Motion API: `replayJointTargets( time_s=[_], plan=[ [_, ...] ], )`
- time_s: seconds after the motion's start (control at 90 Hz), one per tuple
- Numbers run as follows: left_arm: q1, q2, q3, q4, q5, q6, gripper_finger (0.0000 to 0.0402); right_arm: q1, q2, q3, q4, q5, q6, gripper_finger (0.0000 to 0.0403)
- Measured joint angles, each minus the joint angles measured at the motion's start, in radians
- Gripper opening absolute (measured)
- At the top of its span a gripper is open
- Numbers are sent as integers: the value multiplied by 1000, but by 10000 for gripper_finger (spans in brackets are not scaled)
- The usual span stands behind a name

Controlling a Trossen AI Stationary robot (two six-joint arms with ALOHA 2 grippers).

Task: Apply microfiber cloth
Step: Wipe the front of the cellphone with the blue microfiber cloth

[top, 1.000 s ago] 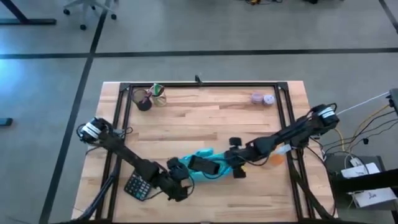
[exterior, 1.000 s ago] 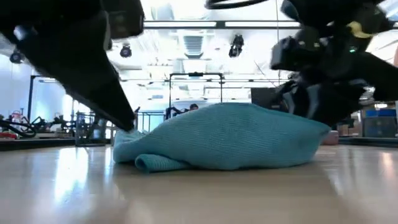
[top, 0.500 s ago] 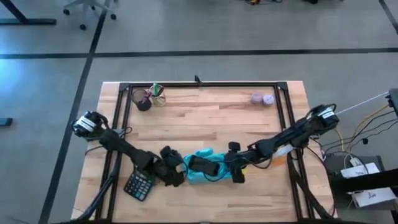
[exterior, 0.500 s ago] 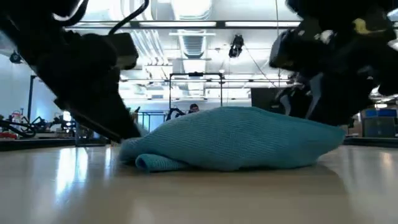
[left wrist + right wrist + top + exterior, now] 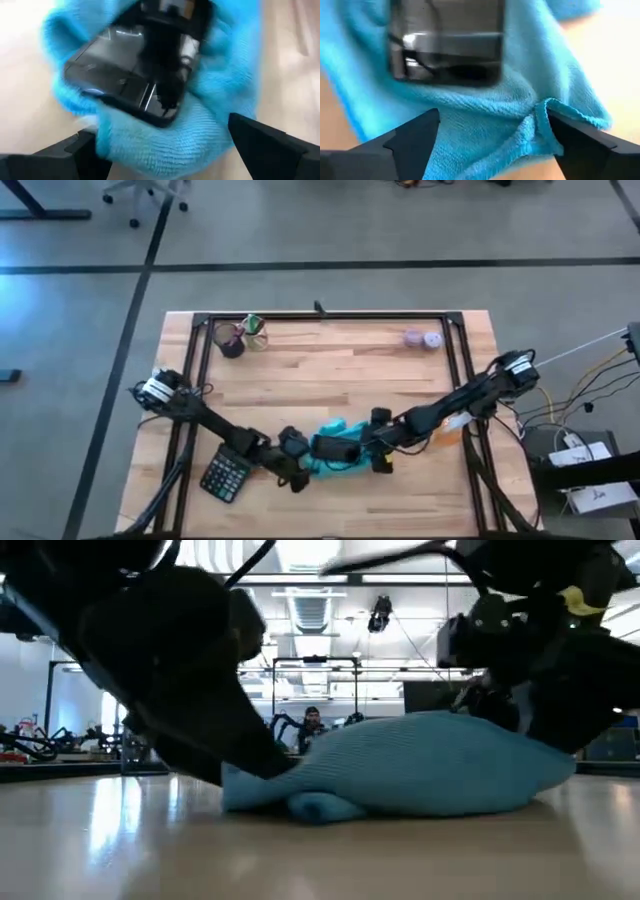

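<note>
Both arms are low at the front middle of the worktop (image 5: 330, 370), crowding the microfiber cloth (image 5: 338, 465), which lies bunched there with a black phone (image 5: 336, 447) resting on top. The left tool (image 5: 165, 150) is spread wide around the cloth's near edge; the right tool (image 5: 492, 145) is likewise open, straddling a raised fold. To my eye, the trick now is pinching fabric only, not the phone. No brand or writing is readable anywhere.
</note>
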Motion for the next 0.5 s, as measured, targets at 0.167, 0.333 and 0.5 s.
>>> replayJointTargets(
  time_s=[0.167, 0.333, 0.5],
  plan=[
    [-5, -2, 49, -18, 41, 67, 348, 14, -43, 10, -13, 2, -18, 348],
    [-5, -11, 60, -4, 88, 73, 348, 40, -64, 13, 74, 4, -52, 348],
    [-2, -1, 58, 55, 265, 38, 348, 69, -56, 16, 184, 2, -81, 348]
  ],
)
